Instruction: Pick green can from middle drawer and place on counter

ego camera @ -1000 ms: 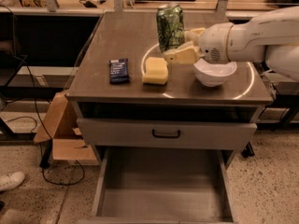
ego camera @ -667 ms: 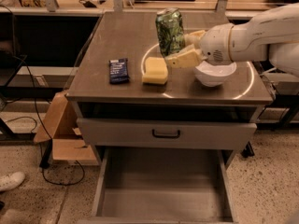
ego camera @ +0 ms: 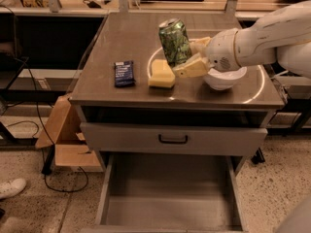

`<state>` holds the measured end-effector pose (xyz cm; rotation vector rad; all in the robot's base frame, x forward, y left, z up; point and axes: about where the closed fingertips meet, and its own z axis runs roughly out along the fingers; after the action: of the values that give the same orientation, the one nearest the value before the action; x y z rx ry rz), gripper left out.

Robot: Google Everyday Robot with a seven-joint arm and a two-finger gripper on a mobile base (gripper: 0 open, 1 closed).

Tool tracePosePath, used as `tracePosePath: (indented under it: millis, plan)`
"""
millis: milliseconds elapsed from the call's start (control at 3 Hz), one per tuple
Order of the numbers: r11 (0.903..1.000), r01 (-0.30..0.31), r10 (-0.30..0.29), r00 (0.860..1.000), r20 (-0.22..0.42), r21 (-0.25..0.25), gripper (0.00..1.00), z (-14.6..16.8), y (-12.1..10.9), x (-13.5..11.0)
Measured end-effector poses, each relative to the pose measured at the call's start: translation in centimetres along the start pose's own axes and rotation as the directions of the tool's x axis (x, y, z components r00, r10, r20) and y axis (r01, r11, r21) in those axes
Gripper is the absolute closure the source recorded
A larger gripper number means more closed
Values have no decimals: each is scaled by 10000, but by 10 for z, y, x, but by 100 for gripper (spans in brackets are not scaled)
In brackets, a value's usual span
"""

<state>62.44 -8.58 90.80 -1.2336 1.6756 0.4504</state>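
The green can (ego camera: 174, 41), with its leafy green-and-white print and silver top, hangs tilted to the left just above the counter (ego camera: 126, 38). My gripper (ego camera: 187, 57) reaches in from the right on the white arm and is shut on the can's right side with its cream fingers (ego camera: 193, 68). The can's lower end is close above the yellow sponge. Below, the middle drawer (ego camera: 170, 198) is pulled out, its grey floor bare.
On the counter lie a yellow sponge (ego camera: 162, 74), a dark blue snack packet (ego camera: 124, 73) and a white bowl (ego camera: 224, 77) under my wrist. A closed drawer front with a dark handle (ego camera: 173, 139) sits above the open drawer. A cardboard box (ego camera: 63, 135) stands at the left.
The can has dropped a little toward the counter and tipped from upright to leaning left, still in my gripper. The arm has shifted slightly with it.
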Motion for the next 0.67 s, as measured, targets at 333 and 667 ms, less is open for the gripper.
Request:
tracePosePath:
  millis: [333, 667]
  plan:
    - [9990, -198, 162, 9959, -895, -398, 100, -3, 22, 41]
    - [9986, 296, -333, 9959, -843, -443, 100, -3, 22, 40]
